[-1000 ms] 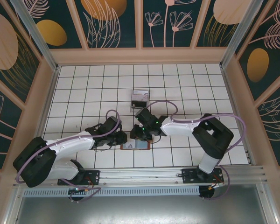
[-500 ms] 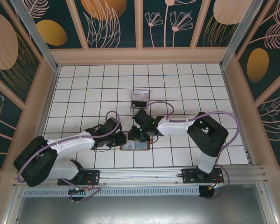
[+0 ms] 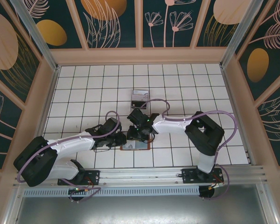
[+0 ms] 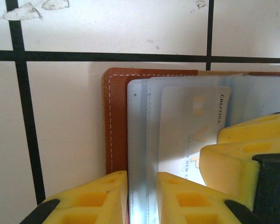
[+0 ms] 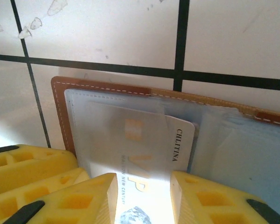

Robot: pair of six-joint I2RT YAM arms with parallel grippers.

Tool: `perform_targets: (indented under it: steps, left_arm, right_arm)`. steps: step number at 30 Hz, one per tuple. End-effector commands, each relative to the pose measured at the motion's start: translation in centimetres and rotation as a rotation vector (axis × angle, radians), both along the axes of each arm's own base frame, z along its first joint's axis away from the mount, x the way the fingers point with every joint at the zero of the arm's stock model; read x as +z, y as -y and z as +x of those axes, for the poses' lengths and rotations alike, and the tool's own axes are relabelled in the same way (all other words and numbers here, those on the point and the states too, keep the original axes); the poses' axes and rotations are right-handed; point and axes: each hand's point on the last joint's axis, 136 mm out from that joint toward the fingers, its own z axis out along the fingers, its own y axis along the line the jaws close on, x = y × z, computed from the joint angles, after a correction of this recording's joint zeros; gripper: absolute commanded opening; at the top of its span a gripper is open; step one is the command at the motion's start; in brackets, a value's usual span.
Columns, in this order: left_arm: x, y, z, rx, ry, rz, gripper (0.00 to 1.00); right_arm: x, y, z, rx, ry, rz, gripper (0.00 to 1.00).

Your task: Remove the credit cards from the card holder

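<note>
Widening right gripper astride card holder

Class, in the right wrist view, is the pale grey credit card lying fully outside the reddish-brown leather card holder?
No: the credit card lies inside the open card holder, mostly under its clear sleeve.

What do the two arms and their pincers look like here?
Both arms have white links and black joints; the left arm and right arm each carry a looping lilac cable. The left pincer and right pincer have yellow fingers with moulded recesses on black backing.
</note>
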Motion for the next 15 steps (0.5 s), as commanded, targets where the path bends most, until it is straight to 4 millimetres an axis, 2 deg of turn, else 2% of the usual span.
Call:
perform_targets:
  steps: [1, 9, 15]
  left_arm:
    - [-0.3, -0.1, -0.2, -0.008, -0.009, 0.007, 0.25]
    - [-0.3, 0.2, -0.2, -0.022, -0.014, 0.001, 0.22]
    - [-0.6, 0.4, -0.2, -0.042, -0.028, 0.014, 0.20]
  right_arm:
    - [-0.5, 1.7, 0.2, 0.004, 0.026, -0.115, 0.36]
    - [1.4, 0.9, 0.5, -0.007, 0.053, -0.039, 0.36]
    - [1.1, 1.2, 0.3, -0.029, 0.029, 0.008, 0.32]
